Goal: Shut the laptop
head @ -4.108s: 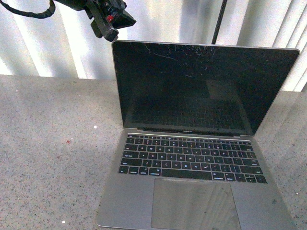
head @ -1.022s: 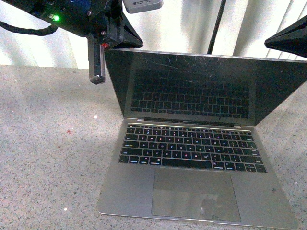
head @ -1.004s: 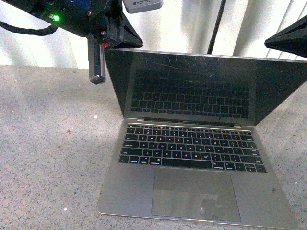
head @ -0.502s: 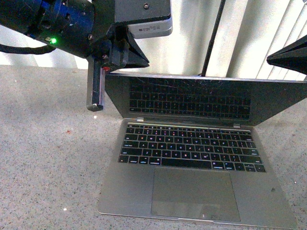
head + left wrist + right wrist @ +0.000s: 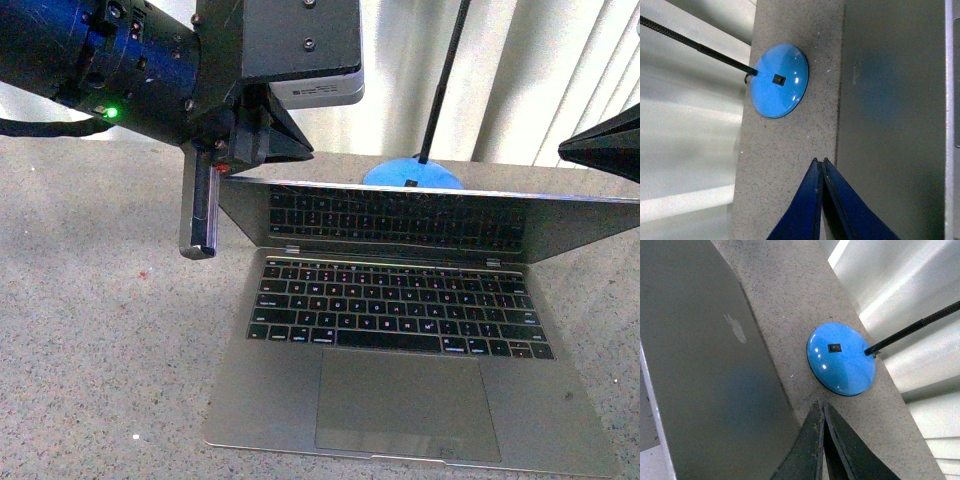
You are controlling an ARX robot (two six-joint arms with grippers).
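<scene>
The slim silver-grey laptop point(image 5: 270, 400) lies on the speckled grey counter with its black keys lit. Its lid point(image 5: 400, 215) leans far forward over the keyboard, and the screen mirrors the keys. My left gripper point(image 5: 306, 154) is shut and its tip sits at the lid's top left corner. In the left wrist view its blue fingers point(image 5: 819, 161) are pressed together beside the lid's grey outside point(image 5: 890, 125). My right gripper point(image 5: 563, 148) is shut, above the lid's top right corner. In the right wrist view it point(image 5: 821, 405) hangs by the lid's outside point(image 5: 695, 380), where the logo point(image 5: 735, 328) shows.
A round blue lamp base point(image 5: 412, 173) with a black switch and a thin black pole point(image 5: 445, 70) stands just behind the laptop; it also shows in both wrist views point(image 5: 779, 80) point(image 5: 841, 360). A dark bar point(image 5: 198, 215) on my left arm hangs beside the lid's left edge. White blinds point(image 5: 520, 80) close off the back.
The lid has tipped steadily forward and down toward the keyboard. Both grippers have come lower and closer with it. The blue lamp base now shows over the lid's top edge.
</scene>
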